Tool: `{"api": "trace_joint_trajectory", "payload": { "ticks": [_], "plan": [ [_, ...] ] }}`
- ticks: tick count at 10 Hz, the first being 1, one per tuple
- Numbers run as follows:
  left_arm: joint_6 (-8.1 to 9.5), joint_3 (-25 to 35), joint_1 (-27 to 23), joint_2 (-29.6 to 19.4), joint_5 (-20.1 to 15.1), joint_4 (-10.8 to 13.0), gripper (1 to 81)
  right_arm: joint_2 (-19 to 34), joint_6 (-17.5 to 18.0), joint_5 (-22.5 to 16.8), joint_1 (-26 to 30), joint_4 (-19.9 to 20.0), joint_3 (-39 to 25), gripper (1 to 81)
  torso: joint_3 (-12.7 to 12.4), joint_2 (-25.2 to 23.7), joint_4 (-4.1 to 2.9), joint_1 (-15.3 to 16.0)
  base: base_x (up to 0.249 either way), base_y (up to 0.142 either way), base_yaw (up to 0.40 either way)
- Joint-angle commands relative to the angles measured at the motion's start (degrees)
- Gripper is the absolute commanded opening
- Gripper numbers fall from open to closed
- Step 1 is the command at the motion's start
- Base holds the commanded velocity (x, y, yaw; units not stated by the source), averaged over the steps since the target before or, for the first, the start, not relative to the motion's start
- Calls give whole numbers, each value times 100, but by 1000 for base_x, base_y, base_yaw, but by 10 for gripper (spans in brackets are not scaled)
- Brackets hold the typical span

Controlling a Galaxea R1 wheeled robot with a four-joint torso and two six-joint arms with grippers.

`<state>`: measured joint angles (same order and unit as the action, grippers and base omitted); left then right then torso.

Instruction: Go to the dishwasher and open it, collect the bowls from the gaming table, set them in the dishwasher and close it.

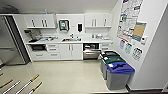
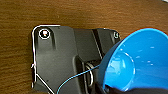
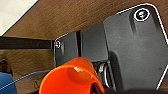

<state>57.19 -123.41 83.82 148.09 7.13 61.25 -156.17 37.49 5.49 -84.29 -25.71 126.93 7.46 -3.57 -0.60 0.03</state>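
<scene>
Bowls rode with the robot as it faced the kitchenette: a blue bowl [image 2: 135,62] loomed large in the left wrist view and an orange bowl [image 3: 71,77] in the right wrist view, each close against its arm's dark plate, with wood-grain surface behind. Whether either claw was pinching its bowl or simply sat near it could not be told; the fingers were hidden at the rim of each picture.

Across pale floor, the dishwasher [image 1: 91,51] stood in the run of white cabinets [image 1: 71,51], just beside the sink unit, its steel front tipped down and a dark cavity showing above it, so it appeared already open. Three lidded waste bins [image 1: 117,71] lined the wall between the robot and the machine's far side. Rods with wooden handles [image 1: 30,83], seemingly of the gaming table, poked into the head view's near corner.

Both bowls looked like smooth, glossy plastic, judging by the highlights on their inner walls: probably light, stiff and unlikely to shatter, but slick. A pinch across the thin rim, one finger inside and one outside, seemed the surest hold; the rounded wall would likely slip from a grip taken lower down. Tilted as they appeared, they would need steady carrying past the bins.
</scene>
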Motion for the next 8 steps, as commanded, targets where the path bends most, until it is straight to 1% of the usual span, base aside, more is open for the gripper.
{"api": "trace_joint_trajectory", "payload": {
  "ticks": [1,8],
  "plan": [
    [-6,62,-274,-218,-90,-16,10,110,-4,-206,285,-92,-64,10,0,0,0,0,157,0,0],
    [3,62,-274,-227,-89,-7,10,101,-4,-197,284,-92,-64,10,0,0,0,-2,157,0,0]
  ]
}}
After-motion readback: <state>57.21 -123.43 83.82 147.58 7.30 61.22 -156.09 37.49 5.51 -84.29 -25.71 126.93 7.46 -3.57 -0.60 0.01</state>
